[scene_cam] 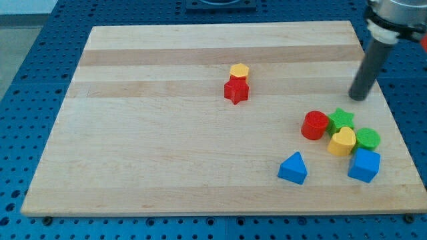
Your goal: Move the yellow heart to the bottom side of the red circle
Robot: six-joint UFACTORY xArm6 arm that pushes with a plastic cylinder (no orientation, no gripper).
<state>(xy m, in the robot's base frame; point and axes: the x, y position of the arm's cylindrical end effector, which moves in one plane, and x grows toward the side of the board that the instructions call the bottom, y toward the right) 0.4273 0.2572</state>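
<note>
Nearest the view's bottom lie two blue blocks on the wooden board (167, 167): a blue triangle (293, 168) standing alone, and to its right a blue cube (364, 165) close to the board's right edge. Just above the cube begins a tight cluster. Its lowest member is the yellow heart (342, 141), which touches the green cylinder (367, 139) on its right and sits just above and left of the blue cube. Up and left of the heart is the red circle (315, 125), a short red cylinder, with the heart at its lower right, touching or nearly so. Wedged between the red circle and the green cylinder, directly above the heart, is a green star (342, 119). Farther up the board, and well apart from the cluster toward the middle, a red star (236, 91) sits with a yellow hexagon (239, 71) pressed against its upper side. On the view's right, above the cluster, the dark rod comes down from the top right corner, and my tip (359, 98) rests on the board above and to the right of the green star, near it but clear of every block. No fingers exist on this rod, so nothing is held; it stands free on bare wood.
</note>
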